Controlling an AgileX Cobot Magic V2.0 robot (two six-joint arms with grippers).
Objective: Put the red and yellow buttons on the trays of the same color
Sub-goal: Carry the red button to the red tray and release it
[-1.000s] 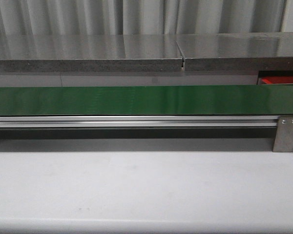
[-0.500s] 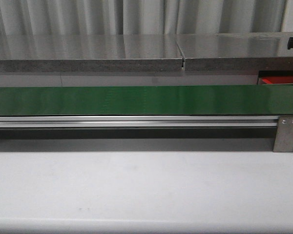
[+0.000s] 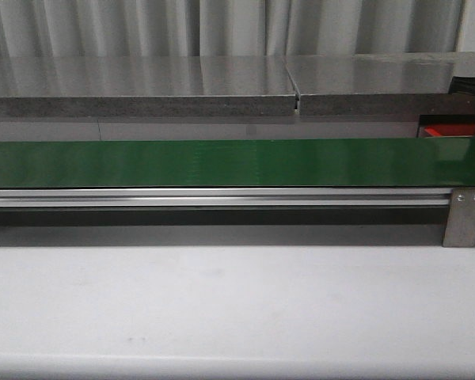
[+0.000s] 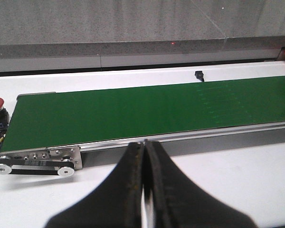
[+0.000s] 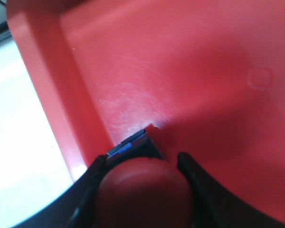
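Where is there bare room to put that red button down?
The red tray's floor ahead of the right gripper, beyond its rim, is bare. The gripper's red button hangs over it. The green belt also shows nothing on it.

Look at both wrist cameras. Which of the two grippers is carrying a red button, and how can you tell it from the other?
The right gripper: a glossy red button sits between its fingers, over the red tray. The left gripper is shut on nothing, beside the green belt.
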